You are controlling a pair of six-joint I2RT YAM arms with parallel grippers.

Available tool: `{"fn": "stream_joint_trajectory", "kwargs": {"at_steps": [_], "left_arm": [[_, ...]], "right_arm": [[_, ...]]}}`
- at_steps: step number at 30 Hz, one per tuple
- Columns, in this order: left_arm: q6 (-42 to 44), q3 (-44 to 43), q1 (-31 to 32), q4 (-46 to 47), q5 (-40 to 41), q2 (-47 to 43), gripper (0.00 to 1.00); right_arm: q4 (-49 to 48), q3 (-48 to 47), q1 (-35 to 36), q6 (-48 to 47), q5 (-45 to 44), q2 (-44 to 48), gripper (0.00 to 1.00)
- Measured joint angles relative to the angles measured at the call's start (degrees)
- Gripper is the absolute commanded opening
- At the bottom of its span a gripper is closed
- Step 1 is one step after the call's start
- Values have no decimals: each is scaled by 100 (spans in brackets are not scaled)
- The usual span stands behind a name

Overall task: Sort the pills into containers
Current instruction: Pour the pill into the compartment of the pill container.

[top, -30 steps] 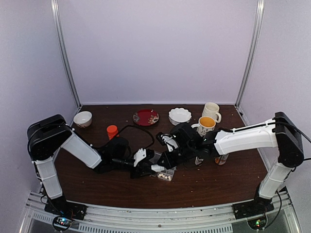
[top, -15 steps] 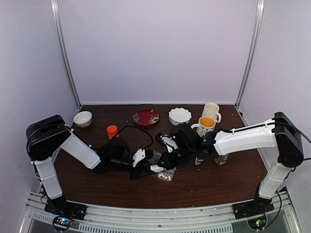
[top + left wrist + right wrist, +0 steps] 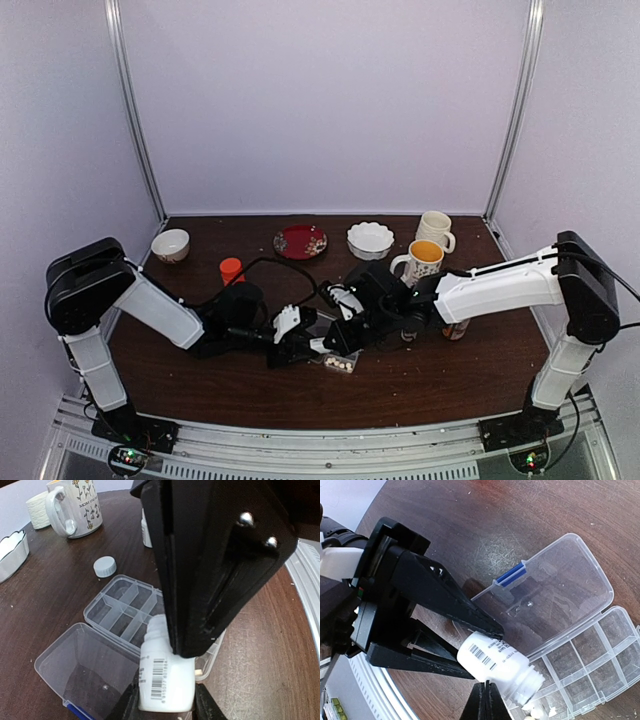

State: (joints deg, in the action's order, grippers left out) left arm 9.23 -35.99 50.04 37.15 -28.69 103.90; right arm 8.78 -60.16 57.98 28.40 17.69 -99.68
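Left wrist view: my left fingers (image 3: 167, 706) are clamped on a white bottle (image 3: 165, 680), one on each side of its body, with the barcode label facing up. The bottle lies tilted, its open neck over the near edge of the pill box (image 3: 125, 607). The box sits on the dark wooden table (image 3: 45, 595) with its clear lid (image 3: 82, 662) folded flat beside the cells (image 3: 117, 622), which run in two rows. My right arm's black housing fills the upper middle of this view and hides part of the box.

From the right wrist camera, my right fingers (image 3: 485, 700) are pressed together into one narrow point, right at the lower edge of the bottle's body; I cannot tell whether they touch it. The bottle's mouth points at the corner cell nearest the camera, and a few cream pills (image 3: 536, 713) lie there just below the neck.

In the left wrist view, beyond the box a grey cap (image 3: 104, 567) lies on the table, with a patterned mug (image 3: 75, 505) farther back.

From above, both arms meet over the box near the middle of the table.
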Motion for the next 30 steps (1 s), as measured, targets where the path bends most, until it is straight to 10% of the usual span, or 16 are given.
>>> {"fn": "stream_joint_trajectory", "kwargs": {"at_steps": [30], "left_arm": [[-37,-2,66,-317,203,-116,0]], "right_arm": [[219,-59,20,-127,-278,2,0]]}}
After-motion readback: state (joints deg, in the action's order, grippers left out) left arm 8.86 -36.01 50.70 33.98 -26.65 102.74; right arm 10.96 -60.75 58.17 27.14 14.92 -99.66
